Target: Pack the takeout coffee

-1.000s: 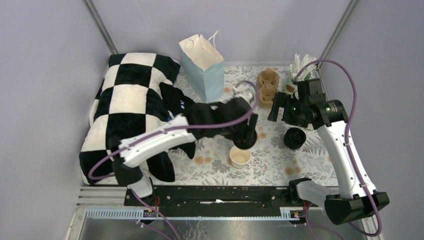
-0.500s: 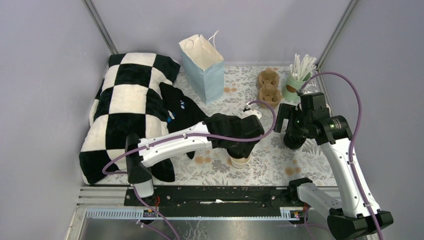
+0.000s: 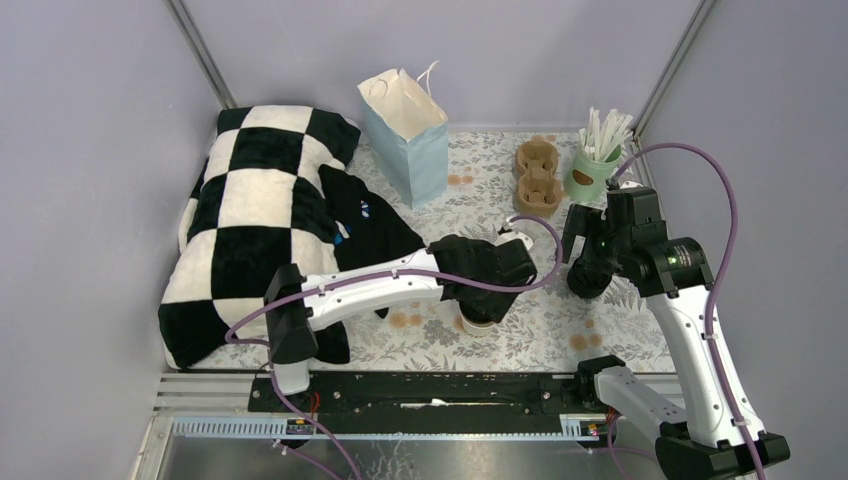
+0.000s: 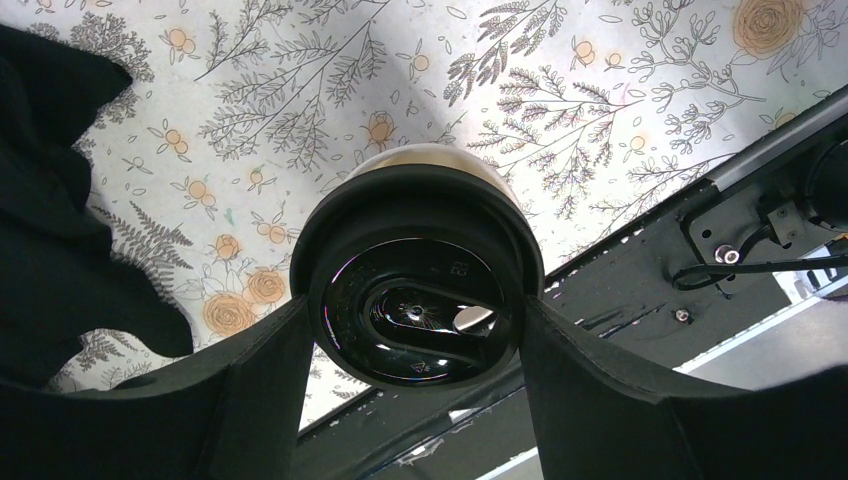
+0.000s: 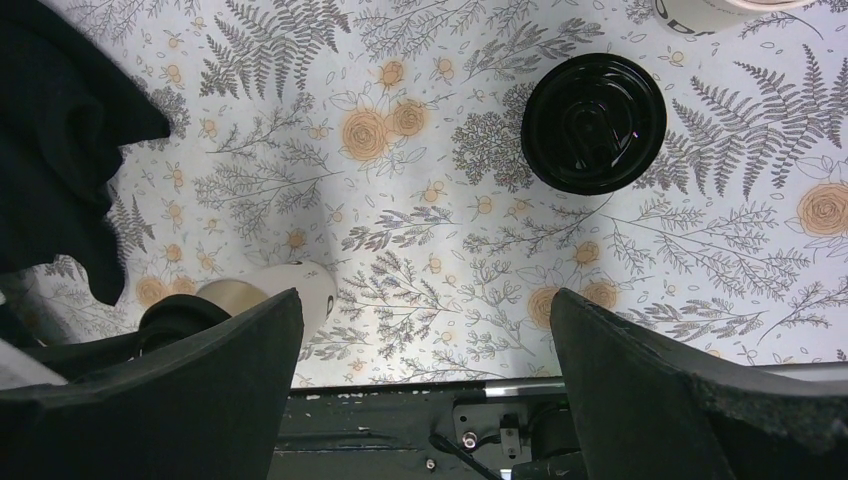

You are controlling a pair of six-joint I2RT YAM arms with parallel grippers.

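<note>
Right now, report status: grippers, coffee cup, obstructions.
Left gripper clamped on round black plastic lid atop small pale paper cup. Right gripper open, empty. Spare black lid lies loose on floral tablecloth, right of cup.

Floral table [image 3: 545, 335] carries blanket [image 3: 255, 205], bag [image 3: 408, 140], cup carrier [image 3: 537, 177], paper cup [image 5: 298, 290].

I see both arms built alike: the left arm [image 3: 365, 290] and the right arm [image 3: 690, 335] wear smooth white shells over their long links, with chunky black housings at the joints. A purple cable [image 3: 680, 147] loops loosely along each, running back to the black mounting rail [image 3: 430, 390]. Farthest from that rail, the left gripper [image 4: 415, 320] and the right gripper [image 5: 425, 300] end in broad, matte-black wedge fingers. On the rail itself I make out small silver screws [image 4: 733, 256] and thin black wiring.
</note>
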